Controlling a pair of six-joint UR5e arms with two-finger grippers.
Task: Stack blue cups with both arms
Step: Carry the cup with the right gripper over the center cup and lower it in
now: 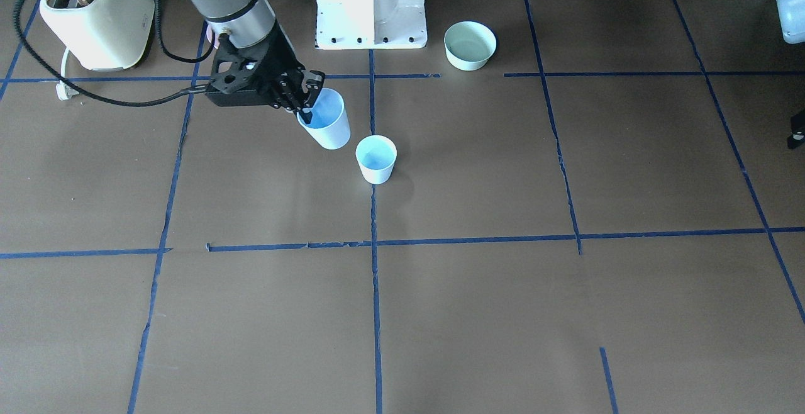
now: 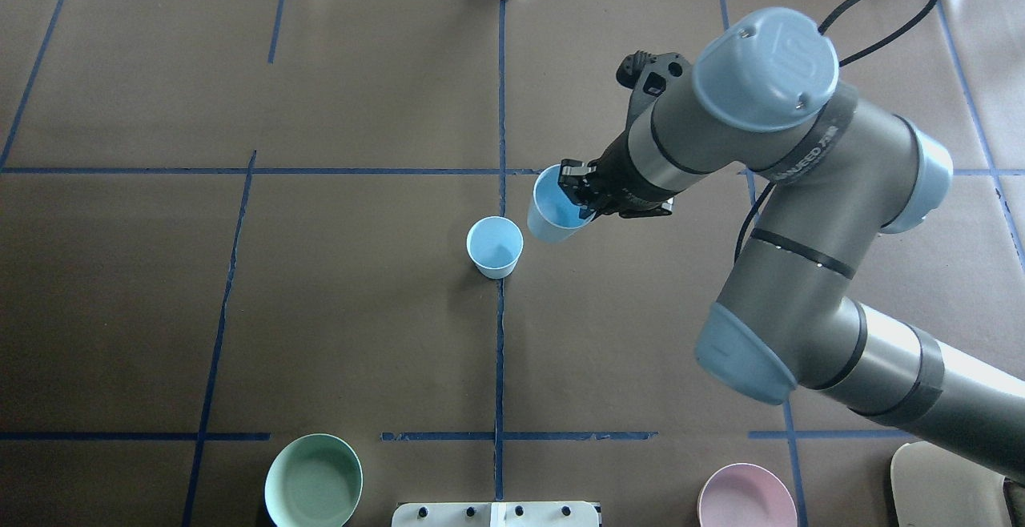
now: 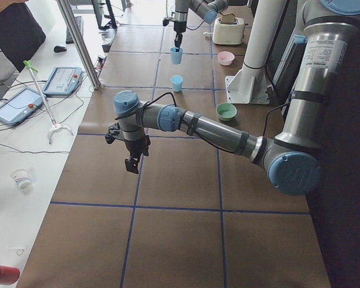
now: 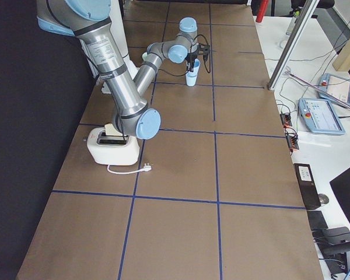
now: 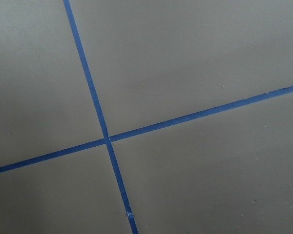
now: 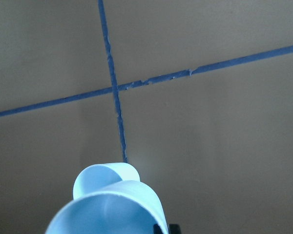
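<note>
**A:** Count what you have, going left to right across the overhead view.

**B:** Two bowls, two blue cups and one toaster, on a table covered in matte brown paper with a grid of blue tape lines. First is the mint-green bowl, round and smooth, with its bottom bare. Next is the standing cup, a tapered plastic cup, upright on a tape line with only its blue inside showing.

**A:** And the second cup?

**B:** Just to the right is the held cup, tilted and apart from the first. Your right gripper is clamped on its rim, one finger inside and one outside. Farther right are the glossy pink bowl and the cream toaster, which has something brown in its slot.

**A:** What about the left gripper?

**B:** The left gripper hangs over the paper, well apart from the cups. It stands wide open.
</note>
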